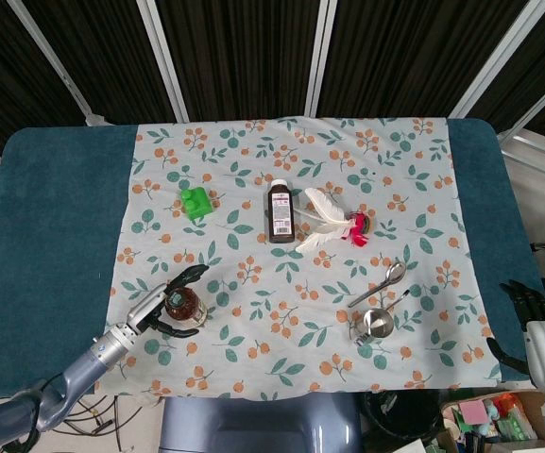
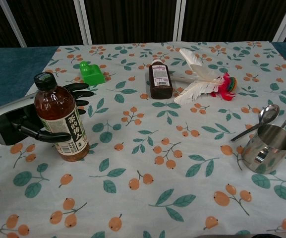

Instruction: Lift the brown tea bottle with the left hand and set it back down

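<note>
The brown tea bottle (image 2: pixel 62 119), with a black cap and a white label, stands upright on the patterned cloth at the front left; from the head view it is the bottle (image 1: pixel 184 306) seen from above. My left hand (image 2: pixel 31 121) reaches in from the left and brackets it. The thumb lies across the bottle's front and the fingers (image 2: pixel 79 94) stretch out nearly straight behind it, not closed around it. The head view shows the same hold from above. My right hand (image 1: pixel 529 304) hangs off the table's right edge, fingers apart, holding nothing.
A green toy block (image 2: pixel 91 73) lies behind the bottle. A dark brown bottle (image 2: pixel 159 79) lies flat mid-table beside a white feather toy (image 2: pixel 202 79). At the right stand a steel cup (image 2: pixel 265 148) and two spoons (image 2: pixel 261 121).
</note>
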You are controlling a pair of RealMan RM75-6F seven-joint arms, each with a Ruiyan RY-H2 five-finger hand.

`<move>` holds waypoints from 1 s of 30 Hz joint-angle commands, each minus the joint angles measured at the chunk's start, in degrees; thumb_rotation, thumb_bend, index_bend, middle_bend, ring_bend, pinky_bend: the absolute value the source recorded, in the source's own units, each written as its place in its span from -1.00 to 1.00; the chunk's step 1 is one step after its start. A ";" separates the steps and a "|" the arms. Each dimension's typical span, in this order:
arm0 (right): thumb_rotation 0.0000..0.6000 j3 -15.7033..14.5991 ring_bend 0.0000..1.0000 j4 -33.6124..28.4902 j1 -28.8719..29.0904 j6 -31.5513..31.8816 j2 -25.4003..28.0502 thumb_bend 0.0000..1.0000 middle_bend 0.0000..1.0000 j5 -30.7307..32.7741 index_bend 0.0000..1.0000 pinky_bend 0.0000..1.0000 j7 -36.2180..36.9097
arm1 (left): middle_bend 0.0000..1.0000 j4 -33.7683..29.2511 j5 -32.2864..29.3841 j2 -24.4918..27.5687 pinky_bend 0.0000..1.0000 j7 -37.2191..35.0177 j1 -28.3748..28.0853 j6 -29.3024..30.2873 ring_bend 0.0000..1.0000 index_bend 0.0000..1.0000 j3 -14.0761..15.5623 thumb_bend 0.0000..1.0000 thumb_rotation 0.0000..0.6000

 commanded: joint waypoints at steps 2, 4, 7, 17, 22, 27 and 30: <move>1.00 -0.02 -0.74 0.02 0.02 -0.03 -0.04 -0.68 -0.79 -0.02 -0.69 -0.63 -0.04 | -0.93 -0.51 0.00 0.33 -0.88 0.33 -0.08 0.15 -1.00 -0.98 -0.01 -0.66 1.00; 1.00 0.03 -0.74 0.02 0.02 -0.01 -0.04 -0.68 -0.79 0.05 -0.69 -0.63 -0.02 | -0.93 -0.67 -0.07 0.44 -0.88 0.38 -0.06 0.08 -1.00 -0.98 0.03 -0.66 1.00; 1.00 0.03 -0.74 -0.03 0.00 0.00 -0.04 -0.68 -0.79 0.10 -0.69 -0.63 0.00 | -0.93 -0.89 -0.15 0.59 -0.88 0.35 -0.04 0.04 -1.00 -0.98 0.08 -0.66 1.00; 1.00 0.12 -0.74 0.01 0.07 -0.06 -0.08 -0.68 -0.79 0.24 -0.69 -0.63 -0.06 | -0.92 -1.07 -0.03 0.68 -0.88 0.30 -0.35 -0.46 -1.00 -0.98 0.40 -0.66 1.00; 1.00 0.12 -0.74 -0.03 0.04 -0.06 -0.01 -0.68 -0.79 0.29 -0.69 -0.63 0.08 | -0.88 -0.74 -0.16 0.22 -0.87 0.59 -0.31 -0.84 -1.00 -0.96 0.49 -0.66 1.00; 1.00 0.14 -0.74 -0.06 0.03 -0.04 0.01 -0.68 -0.79 0.33 -0.69 -0.63 0.12 | -0.79 -0.35 -0.20 -0.24 -0.76 1.34 -0.22 -0.79 -0.93 -0.87 0.46 -0.54 1.00; 1.00 0.12 -0.74 -0.06 0.03 -0.10 0.01 -0.68 -0.79 0.37 -0.69 -0.63 0.14 | -0.60 -0.05 -0.61 -0.57 -0.61 2.35 0.07 -0.76 -0.77 -0.76 0.18 -0.28 1.00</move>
